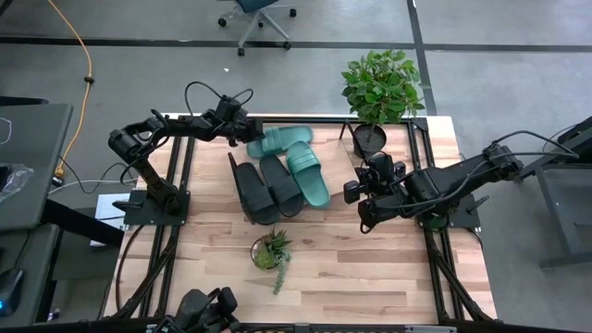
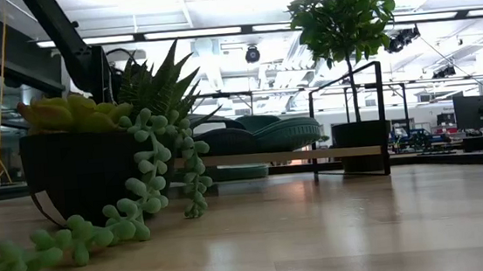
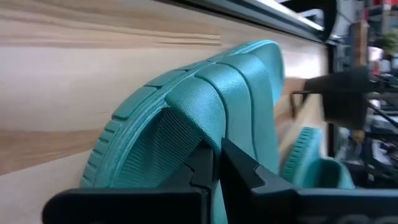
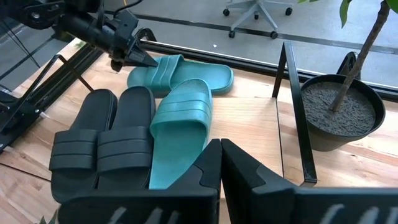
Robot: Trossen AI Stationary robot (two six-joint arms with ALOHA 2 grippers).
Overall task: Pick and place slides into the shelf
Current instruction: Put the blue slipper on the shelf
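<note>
Left gripper [image 1: 252, 137], upper centre: clenched on strap of a teal slide [image 1: 280, 141] lying crosswise on the table [image 1: 370, 268]. Shelf [image 1: 242, 199], centre: two black slides [image 1: 266, 188] and one teal slide [image 1: 307, 173] rest on it. Right gripper [image 1: 352, 192], centre right: closed, nothing grasped.

Grey floor with dark seams [image 1: 481, 55], an office chair [image 1: 259, 14], bright ceiling lights [image 2: 241, 30].

Two dark jointed arms — looping black cables, pointed black fingers [image 4: 214, 165] on each wrist
</note>
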